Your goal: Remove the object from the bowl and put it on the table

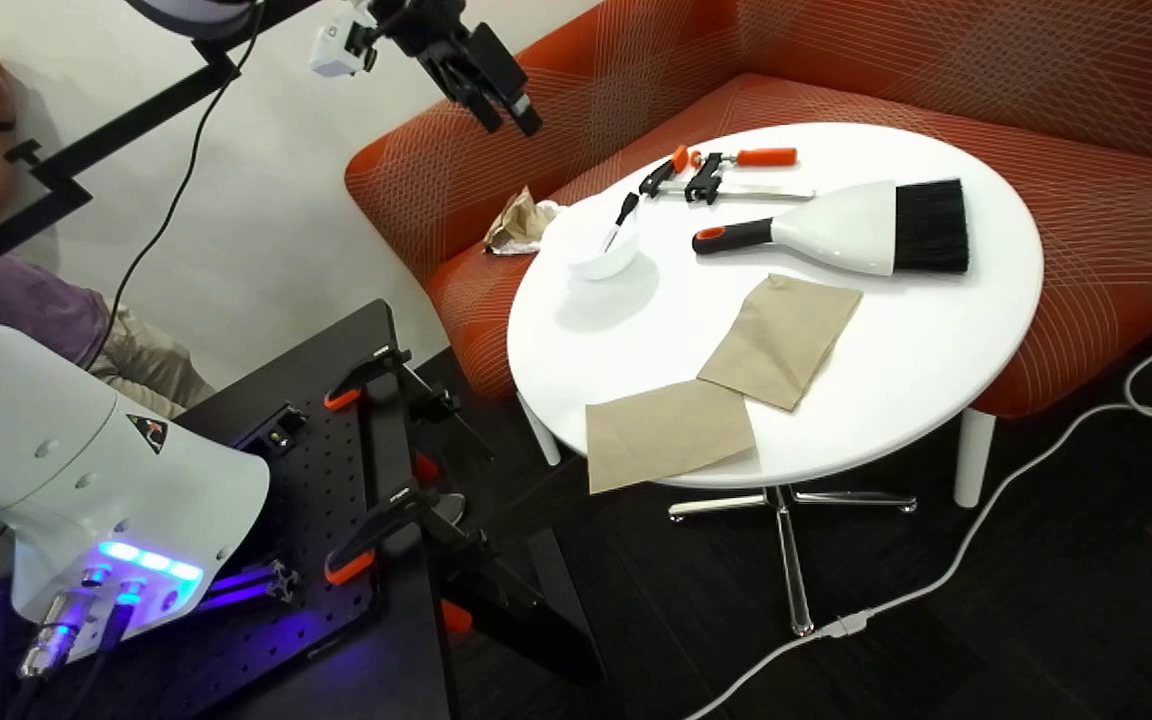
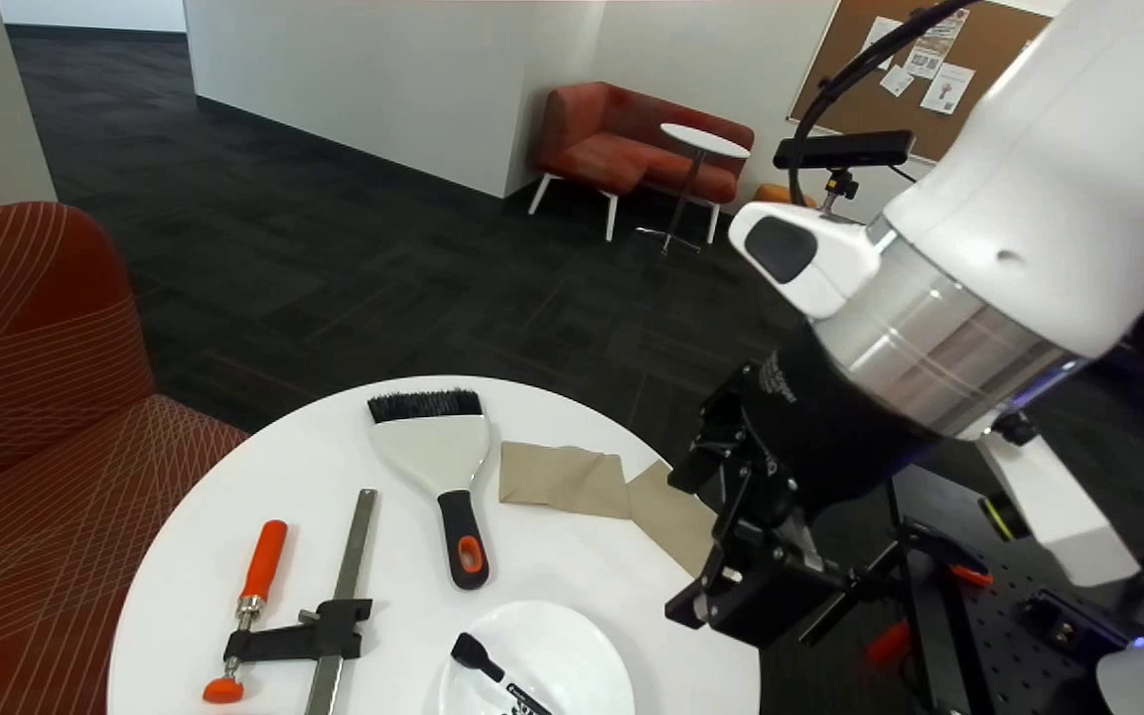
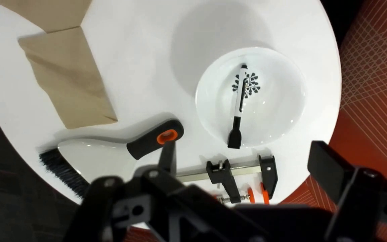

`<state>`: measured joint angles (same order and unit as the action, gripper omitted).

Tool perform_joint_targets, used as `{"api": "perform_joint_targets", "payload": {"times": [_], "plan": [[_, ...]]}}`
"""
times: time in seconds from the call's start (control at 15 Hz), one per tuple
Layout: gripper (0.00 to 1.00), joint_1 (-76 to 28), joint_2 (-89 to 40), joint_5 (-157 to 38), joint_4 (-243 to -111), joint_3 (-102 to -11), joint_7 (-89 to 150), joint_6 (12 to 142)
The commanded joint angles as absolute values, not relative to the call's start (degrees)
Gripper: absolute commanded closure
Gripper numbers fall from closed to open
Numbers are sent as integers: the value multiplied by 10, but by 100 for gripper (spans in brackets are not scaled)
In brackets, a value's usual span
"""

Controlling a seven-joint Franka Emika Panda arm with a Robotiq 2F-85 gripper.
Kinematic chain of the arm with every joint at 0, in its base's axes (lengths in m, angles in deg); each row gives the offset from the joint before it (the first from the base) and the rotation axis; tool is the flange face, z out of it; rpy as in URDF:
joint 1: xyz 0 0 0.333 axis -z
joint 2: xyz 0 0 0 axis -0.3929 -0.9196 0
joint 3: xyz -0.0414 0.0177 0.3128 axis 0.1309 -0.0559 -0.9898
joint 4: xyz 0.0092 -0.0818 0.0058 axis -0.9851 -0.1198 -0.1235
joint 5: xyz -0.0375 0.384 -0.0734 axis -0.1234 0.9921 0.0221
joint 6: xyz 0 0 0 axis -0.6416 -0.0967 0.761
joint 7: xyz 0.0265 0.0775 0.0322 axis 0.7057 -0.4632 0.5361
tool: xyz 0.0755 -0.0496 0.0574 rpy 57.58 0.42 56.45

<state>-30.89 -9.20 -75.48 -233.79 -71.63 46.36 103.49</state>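
Hanging well above the round white table (image 3: 139,77), the gripper (image 3: 242,154) has its fingers (image 3: 329,166) spread wide with nothing between them. The dry-erase marker (image 3: 239,109) lies aslant in the white bowl (image 3: 274,114), its black end reaching the rim; the removal looks not yet begun. That rim is where I would expect trouble: if the gripper comes down off-centre, a fingertip could press the bowl's edge and tip it, or pinch wall and marker together and drag both along. With both bowl and table white, such a misjudgement would come easily. A hold too near one end may let the slim barrel swivel, or slip back in. The bar clamp (image 3: 225,179) sits just beside the bowl, on the side where the black end points, and the hand brush (image 3: 106,154) has its handle near, so a low, slanting approach might knock either. Once out, the marker could roll off if released close to the table's edge.
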Motion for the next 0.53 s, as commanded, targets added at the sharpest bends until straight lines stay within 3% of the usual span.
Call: {"api": "perform_joint_targets", "payload": {"times": [0.0,0.47], "plan": [[0,-306,-165,-765,-2303,-711,473,1068],[0,-300,-277,-739,-2252,-729,444,1120]]}}
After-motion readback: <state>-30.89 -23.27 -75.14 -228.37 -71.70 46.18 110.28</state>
